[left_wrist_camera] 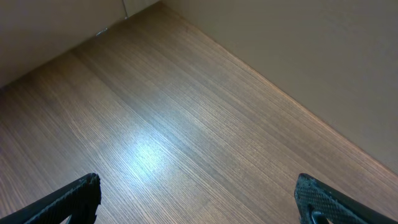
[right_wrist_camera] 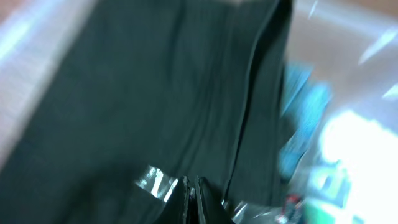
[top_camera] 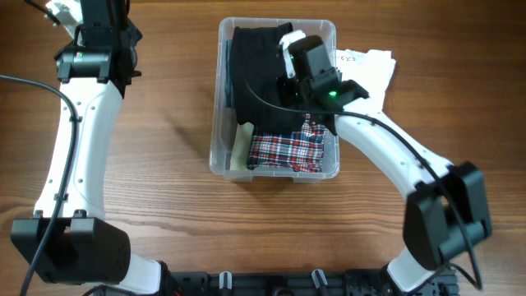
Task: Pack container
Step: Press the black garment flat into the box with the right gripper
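The clear container stands at the middle back of the table. It holds a black garment in its far half, a red plaid garment at the front and a pale olive piece at the front left. My right gripper reaches into the container over the black garment. In the right wrist view its fingers are pressed together on the black garment, with shiny plastic beside them. My left gripper is open and empty over bare wood at the far left.
A white sheet lies on the table against the container's right side. The right arm's base stands at the front right and the left arm's base at the front left. A wall edge borders the table behind the left gripper.
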Controlling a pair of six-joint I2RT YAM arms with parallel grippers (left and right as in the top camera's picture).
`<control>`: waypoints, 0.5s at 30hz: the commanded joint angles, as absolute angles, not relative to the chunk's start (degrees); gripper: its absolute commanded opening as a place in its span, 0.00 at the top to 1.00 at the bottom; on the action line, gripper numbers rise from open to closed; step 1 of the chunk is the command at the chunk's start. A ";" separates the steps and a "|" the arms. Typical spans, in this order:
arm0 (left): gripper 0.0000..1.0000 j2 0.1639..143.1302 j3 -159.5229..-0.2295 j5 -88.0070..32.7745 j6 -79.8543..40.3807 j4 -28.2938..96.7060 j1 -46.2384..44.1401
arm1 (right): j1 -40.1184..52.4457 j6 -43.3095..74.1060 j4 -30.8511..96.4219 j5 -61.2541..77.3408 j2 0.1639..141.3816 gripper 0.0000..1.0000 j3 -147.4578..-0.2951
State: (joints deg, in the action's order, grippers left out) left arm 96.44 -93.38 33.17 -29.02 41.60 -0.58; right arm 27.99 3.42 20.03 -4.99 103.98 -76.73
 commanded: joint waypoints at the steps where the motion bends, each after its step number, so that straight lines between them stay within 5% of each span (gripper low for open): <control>1: 0.00 96.75 -93.32 34.13 -28.75 41.45 -0.36 | 28.05 8.19 23.05 -5.56 110.39 0.96 -76.38; 8: 0.00 96.75 -93.32 34.13 -28.75 41.45 -0.36 | 28.05 8.97 22.17 -5.43 112.95 0.96 -76.86; 15: 0.00 96.75 -93.32 34.13 -28.77 41.45 -0.36 | 27.90 9.13 22.06 -7.35 101.32 0.96 -78.59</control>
State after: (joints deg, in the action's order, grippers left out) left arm 96.44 -93.38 33.17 -29.02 41.60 -0.58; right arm 27.99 7.92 21.10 -5.19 107.07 -78.70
